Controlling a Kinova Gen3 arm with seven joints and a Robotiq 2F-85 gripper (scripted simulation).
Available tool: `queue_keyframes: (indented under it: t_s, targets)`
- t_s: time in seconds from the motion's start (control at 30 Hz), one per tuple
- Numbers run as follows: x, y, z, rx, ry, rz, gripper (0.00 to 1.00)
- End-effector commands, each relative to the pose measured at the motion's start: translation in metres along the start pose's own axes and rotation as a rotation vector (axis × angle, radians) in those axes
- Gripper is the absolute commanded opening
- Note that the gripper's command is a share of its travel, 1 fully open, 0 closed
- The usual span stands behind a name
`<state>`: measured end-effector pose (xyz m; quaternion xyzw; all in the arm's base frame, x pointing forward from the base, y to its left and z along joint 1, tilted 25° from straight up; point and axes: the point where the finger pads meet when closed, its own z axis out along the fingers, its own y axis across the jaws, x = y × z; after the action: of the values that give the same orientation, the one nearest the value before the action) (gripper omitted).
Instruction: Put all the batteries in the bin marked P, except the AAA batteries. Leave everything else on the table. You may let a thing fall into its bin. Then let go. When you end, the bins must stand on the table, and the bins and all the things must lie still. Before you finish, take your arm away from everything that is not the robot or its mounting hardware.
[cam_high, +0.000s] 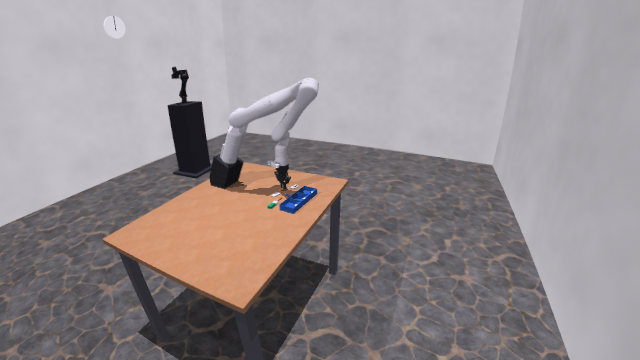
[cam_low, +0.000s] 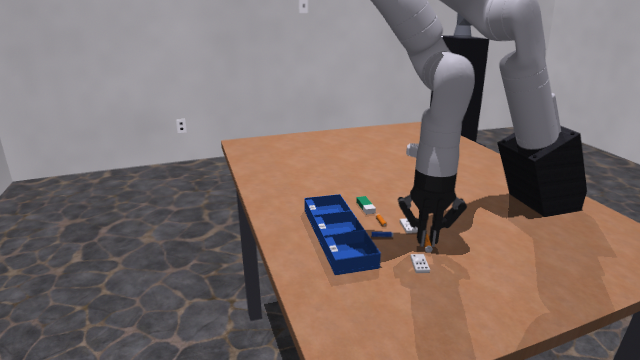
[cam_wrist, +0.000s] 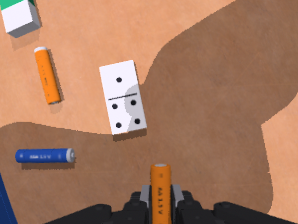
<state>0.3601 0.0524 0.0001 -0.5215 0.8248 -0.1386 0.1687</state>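
Note:
My gripper (cam_wrist: 161, 197) (cam_low: 428, 242) (cam_high: 284, 187) is down at the table top and shut on an orange battery (cam_wrist: 160, 196) (cam_low: 428, 247), which lies lengthwise between the fingers. A second orange battery (cam_wrist: 47, 75) (cam_low: 381, 219) and a thin blue battery (cam_wrist: 44, 156) (cam_low: 382, 234) lie on the table between my gripper and the blue bin (cam_low: 357, 264) (cam_high: 292, 208). The bin has three compartments with small white labels; I cannot read the letters.
A white domino (cam_wrist: 123, 96) (cam_low: 407, 225) lies just ahead of the fingers, and another domino (cam_low: 420, 262) lies near the gripper. A green and white block (cam_low: 366, 204) lies beside the bin. The arm's black base (cam_low: 542, 172) stands behind.

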Motion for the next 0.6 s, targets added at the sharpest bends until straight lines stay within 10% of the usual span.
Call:
queue_keyframes:
  t_s: [0.0, 0.57]
  targets:
    - [0.0, 0.0, 0.0, 0.0, 0.0, 0.0, 0.09]
    - [0.0, 0.0, -0.027, 0.0, 0.0, 0.0, 0.09]
